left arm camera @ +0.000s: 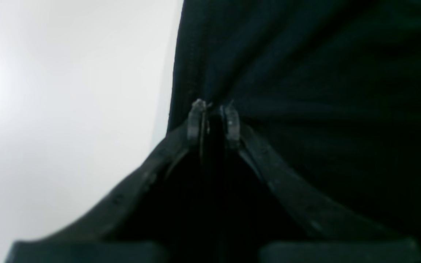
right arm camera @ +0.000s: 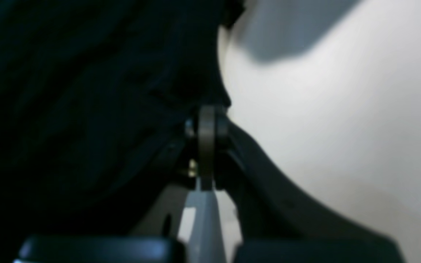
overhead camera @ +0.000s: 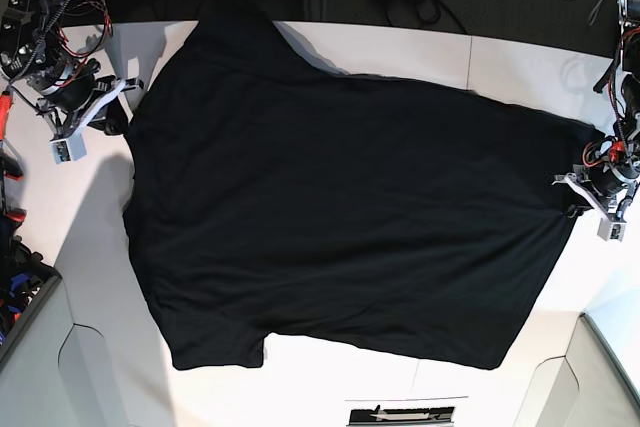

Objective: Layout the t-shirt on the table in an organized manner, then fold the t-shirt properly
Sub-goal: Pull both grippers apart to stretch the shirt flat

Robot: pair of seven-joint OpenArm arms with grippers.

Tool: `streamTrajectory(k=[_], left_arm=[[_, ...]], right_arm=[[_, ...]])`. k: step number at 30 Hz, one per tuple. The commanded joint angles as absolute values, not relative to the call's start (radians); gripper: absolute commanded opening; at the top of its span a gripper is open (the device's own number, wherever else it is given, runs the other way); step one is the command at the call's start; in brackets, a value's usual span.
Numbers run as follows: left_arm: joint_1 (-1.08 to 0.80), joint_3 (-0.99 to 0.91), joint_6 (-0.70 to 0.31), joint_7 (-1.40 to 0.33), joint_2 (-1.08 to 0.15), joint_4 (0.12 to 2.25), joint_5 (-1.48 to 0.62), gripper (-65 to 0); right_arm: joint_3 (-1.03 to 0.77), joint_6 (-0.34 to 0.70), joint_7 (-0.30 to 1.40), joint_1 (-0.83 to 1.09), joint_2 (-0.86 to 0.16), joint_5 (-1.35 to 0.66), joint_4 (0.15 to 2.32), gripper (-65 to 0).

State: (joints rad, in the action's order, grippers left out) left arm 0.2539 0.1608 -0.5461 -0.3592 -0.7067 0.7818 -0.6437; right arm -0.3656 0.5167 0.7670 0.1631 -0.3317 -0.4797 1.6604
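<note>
The t-shirt [overhead camera: 340, 217] lies spread across most of the counter [overhead camera: 400, 57], stretched between the two arms, with one sleeve reaching the far edge and another near the front edge. The left claw [left arm camera: 214, 109] is nearly closed, pinching a fold of black cloth at the shirt's edge, and creases fan out from the pinch, so it seems to be pulling the cloth taut. The right claw [right arm camera: 207, 120] is fully closed at the opposite edge; the blur makes it hard to be sure, but it looks clamped on the hem. Holding both sides likely keeps the shirt flat and square before folding.
</note>
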Motion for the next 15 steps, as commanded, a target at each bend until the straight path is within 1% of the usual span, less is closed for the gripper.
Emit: streamTrajectory(k=[1, 4, 7, 10, 15], left_arm=[[0.215, 0.145, -0.577, -0.484, -0.723, 0.773, -0.619, -56.6], [0.162, 0.058, -0.698, -0.498, -0.723, 0.778, -0.721, -56.6], [0.125, -0.044, -0.698, -0.509, -0.723, 0.817, -0.813, -56.6], [0.101, -0.121, -0.698, -0.563, -0.723, 0.878, -0.856, -56.6], [0.097, -0.139, -0.698, -0.618, -0.723, 0.939, -0.857, -56.6]], right_arm=[[-0.373, 0.52, 0.744, 0.152, -0.346, -0.504, 1.674, -65.0], [-0.373, 0.521, 0.745, 0.14, -0.339, -0.529, 1.674, -65.0], [-0.371, 0.532, 0.744, 0.116, -0.318, -0.53, 1.669, -65.0], [-0.368, 0.532, 0.745, 0.094, -0.3, -0.54, 1.626, -65.0], [-0.335, 0.532, 0.75, 0.089, -0.284, -0.522, 1.542, -65.0]])
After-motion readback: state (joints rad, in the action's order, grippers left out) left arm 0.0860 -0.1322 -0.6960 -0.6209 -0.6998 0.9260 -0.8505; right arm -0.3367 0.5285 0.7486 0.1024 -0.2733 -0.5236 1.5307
